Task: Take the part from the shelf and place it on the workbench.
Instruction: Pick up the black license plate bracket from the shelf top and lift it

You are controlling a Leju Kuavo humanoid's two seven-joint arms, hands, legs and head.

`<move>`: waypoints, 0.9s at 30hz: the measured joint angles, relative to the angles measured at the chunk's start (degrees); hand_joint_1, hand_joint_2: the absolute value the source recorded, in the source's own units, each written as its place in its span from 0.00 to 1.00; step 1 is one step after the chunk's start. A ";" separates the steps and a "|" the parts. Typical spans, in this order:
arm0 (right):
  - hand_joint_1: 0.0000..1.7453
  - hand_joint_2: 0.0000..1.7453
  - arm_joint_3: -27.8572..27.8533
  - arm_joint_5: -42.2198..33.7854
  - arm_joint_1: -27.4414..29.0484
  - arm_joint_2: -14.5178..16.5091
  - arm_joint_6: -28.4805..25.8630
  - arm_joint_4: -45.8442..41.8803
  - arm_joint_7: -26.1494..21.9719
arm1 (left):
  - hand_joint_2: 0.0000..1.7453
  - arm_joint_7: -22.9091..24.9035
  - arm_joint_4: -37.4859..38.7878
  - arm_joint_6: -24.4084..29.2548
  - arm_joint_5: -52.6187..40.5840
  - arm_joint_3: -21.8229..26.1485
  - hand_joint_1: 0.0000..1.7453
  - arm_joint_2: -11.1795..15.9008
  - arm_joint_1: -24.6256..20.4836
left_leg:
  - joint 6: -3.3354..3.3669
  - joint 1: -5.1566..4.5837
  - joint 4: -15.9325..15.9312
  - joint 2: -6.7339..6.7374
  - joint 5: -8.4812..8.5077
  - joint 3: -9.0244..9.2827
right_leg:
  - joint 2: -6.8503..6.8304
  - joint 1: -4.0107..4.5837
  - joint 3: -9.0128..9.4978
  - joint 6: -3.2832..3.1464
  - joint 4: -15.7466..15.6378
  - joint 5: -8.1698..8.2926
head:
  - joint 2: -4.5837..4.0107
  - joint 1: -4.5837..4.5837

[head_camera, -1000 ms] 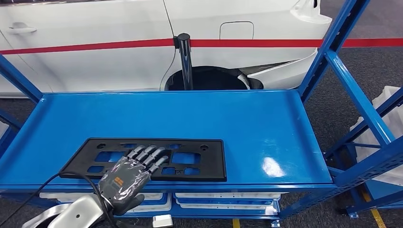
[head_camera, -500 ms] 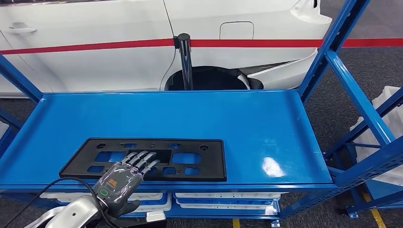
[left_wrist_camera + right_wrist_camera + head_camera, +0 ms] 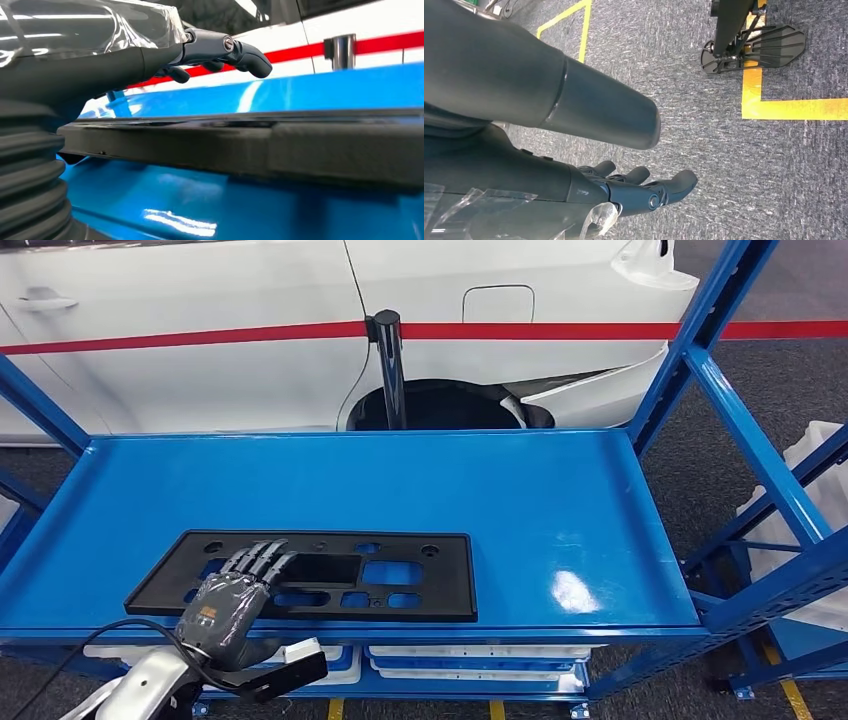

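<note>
While the black plastic part [image 3: 320, 575] lies on the blue shelf [image 3: 400, 490], the left hand [image 3: 225, 602] spreads its fingers [image 3: 262, 557] over it, holding nothing.

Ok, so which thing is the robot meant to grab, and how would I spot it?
Find the big blue shelf in front of the white car. Near its front left edge lies a flat black plastic frame under the robot's left hand. It is the sole black piece there, a long rectangle full of cut-out holes.
</note>
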 joint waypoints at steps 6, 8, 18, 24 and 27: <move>0.00 0.00 0.02 0.70 -0.04 0.05 0.00 0.00 0.08 | 1.00 -1.20 2.49 5.31 -1.60 1.37 0.00 -0.17 1.44 | -0.04 0.04 -0.03 0.00 -0.03 0.08 | -0.01 0.00 0.06 -0.06 -0.02 -0.03 | 0.00 0.00; 0.00 0.00 0.02 0.89 -0.03 0.08 0.00 0.00 0.15 | 1.00 -1.35 2.76 5.80 -1.68 1.81 0.00 -0.26 1.72 | -0.07 0.11 -0.03 0.01 0.00 0.11 | -0.01 0.01 0.08 -0.10 -0.02 0.01 | 0.00 0.00; 0.00 0.00 0.22 1.72 -0.03 0.30 0.00 0.00 0.18 | 1.00 -2.14 4.18 8.22 -3.14 3.80 0.00 -1.16 2.79 | -0.39 0.28 -0.25 -0.01 0.33 0.25 | -0.01 0.14 0.09 -0.37 -0.03 0.22 | 0.00 0.00; 0.00 0.00 0.43 2.04 -0.03 0.37 0.02 0.00 0.08 | 1.00 -3.10 4.48 5.81 2.55 5.51 0.00 -1.86 2.61 | -0.51 0.32 -0.38 -0.02 0.51 0.27 | -0.01 0.17 0.06 -0.47 -0.04 0.32 | 0.00 0.00; 0.00 0.00 0.44 2.08 -0.02 0.37 0.00 0.00 -0.02 | 1.00 -3.17 3.82 1.93 7.61 6.24 0.00 -2.03 1.91 | -0.52 0.32 -0.39 -0.03 0.55 0.27 | -0.01 0.17 0.07 -0.46 -0.04 0.35 | 0.00 0.00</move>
